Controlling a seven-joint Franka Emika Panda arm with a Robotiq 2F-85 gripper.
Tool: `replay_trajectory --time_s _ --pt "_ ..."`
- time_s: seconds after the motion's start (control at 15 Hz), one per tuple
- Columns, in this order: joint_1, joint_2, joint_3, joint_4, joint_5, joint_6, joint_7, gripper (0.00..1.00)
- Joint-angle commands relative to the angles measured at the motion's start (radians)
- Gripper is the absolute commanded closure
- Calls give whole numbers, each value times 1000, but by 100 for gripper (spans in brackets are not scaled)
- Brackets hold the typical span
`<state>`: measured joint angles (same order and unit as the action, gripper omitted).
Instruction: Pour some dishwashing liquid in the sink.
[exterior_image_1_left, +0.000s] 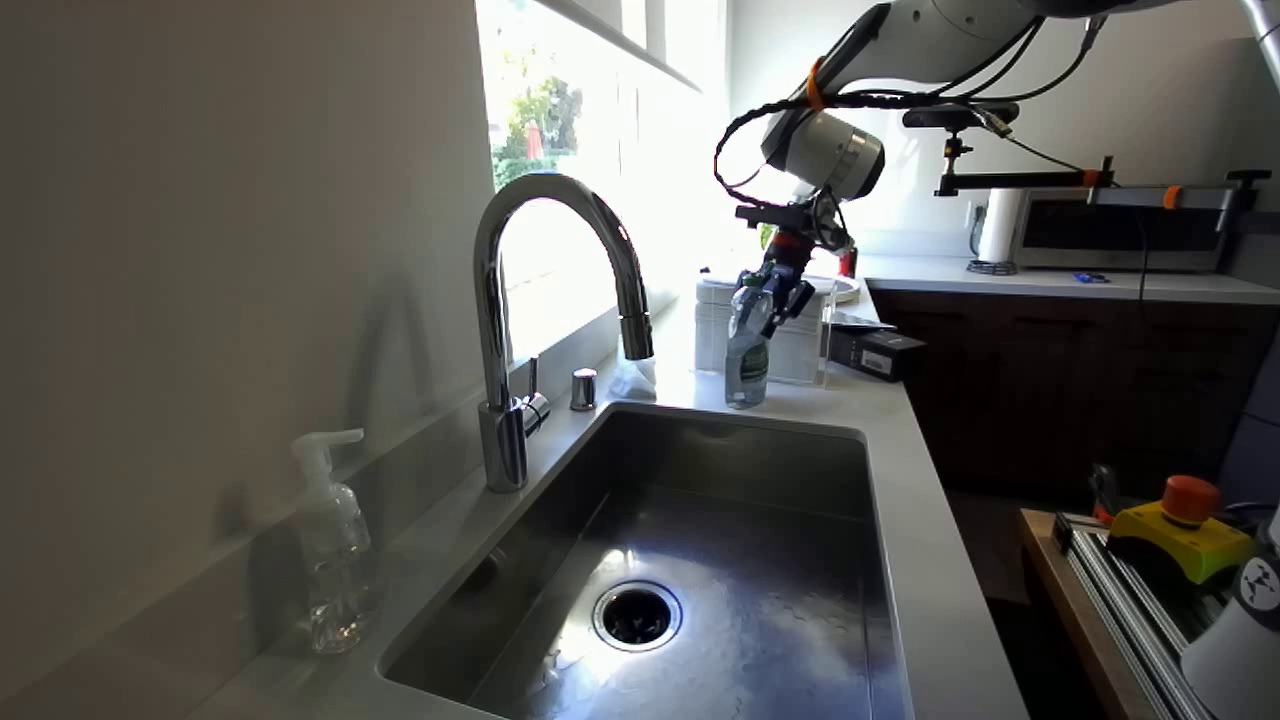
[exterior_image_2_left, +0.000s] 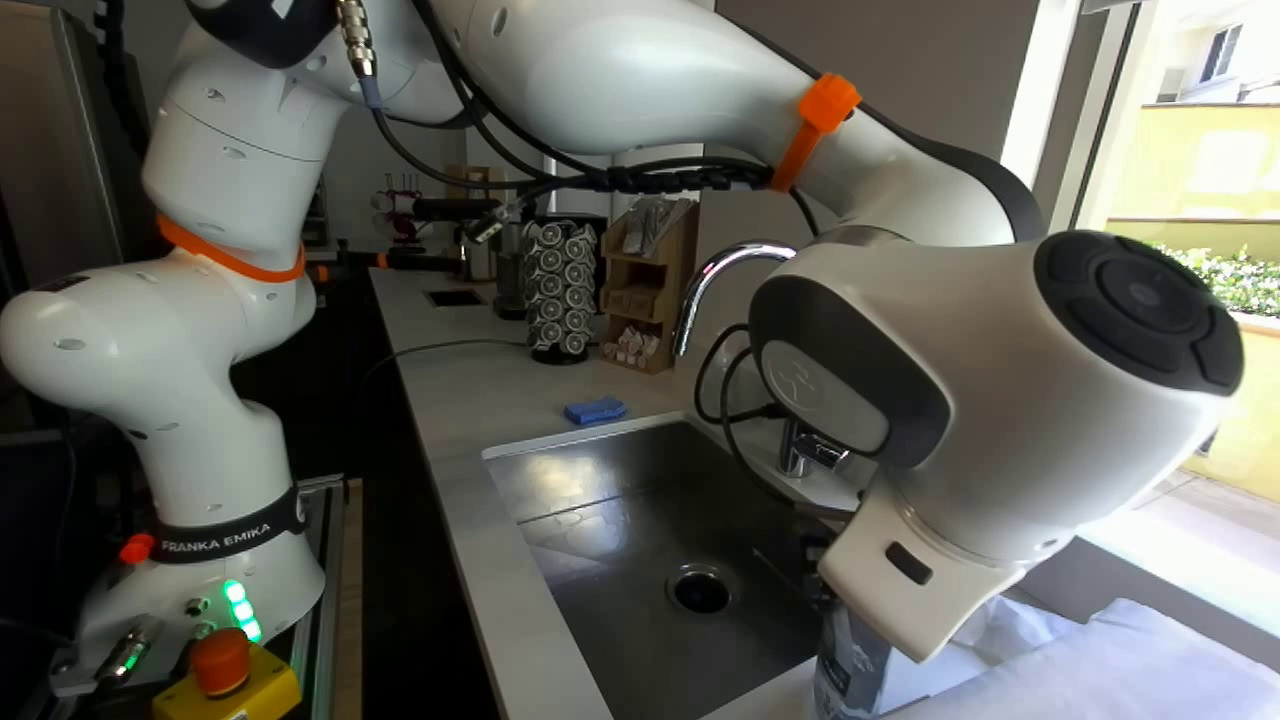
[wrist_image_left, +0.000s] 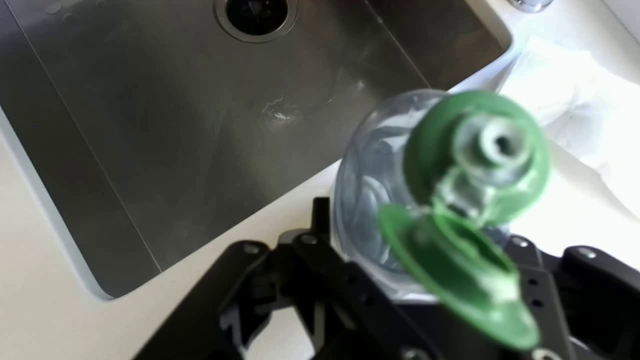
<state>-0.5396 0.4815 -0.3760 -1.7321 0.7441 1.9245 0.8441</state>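
The dishwashing liquid bottle (exterior_image_1_left: 745, 362) stands nearly upright at the counter edge beyond the far end of the sink (exterior_image_1_left: 880, 560). It is clear plastic with a green flip cap hanging open; the wrist view shows its nozzle and clear body (wrist_image_left: 367, 190) from above. My gripper (exterior_image_1_left: 766, 302) has its fingers around the bottle's upper part. In the wrist view the gripper (wrist_image_left: 417, 232) has both sides against the bottle; the right fingertip is hidden by the cap. The steel sink (wrist_image_left: 190, 110) lies just beside the bottle. The arm hides most of the bottle (exterior_image_2_left: 845, 665) in an exterior view.
A chrome faucet (exterior_image_1_left: 490, 300) arches over the sink's window side. A clear pump bottle (exterior_image_1_left: 335, 580) stands on the near counter. A clear stand with white contents (exterior_image_1_left: 805, 350), a black box (exterior_image_1_left: 875, 352) and a white cloth (exterior_image_2_left: 1110, 670) are near the gripper. A blue sponge (exterior_image_2_left: 595, 410) lies opposite.
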Motion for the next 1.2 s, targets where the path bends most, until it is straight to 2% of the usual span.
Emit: replay_trajectory --time_s 0.0,0.13,1.13 --pt "5 -6 -4 -6 17 9 9 5" --pt "5 -6 -4 -5 17 9 9 0" --pt "8 -52 -35 20 -58 -8 -6 0"
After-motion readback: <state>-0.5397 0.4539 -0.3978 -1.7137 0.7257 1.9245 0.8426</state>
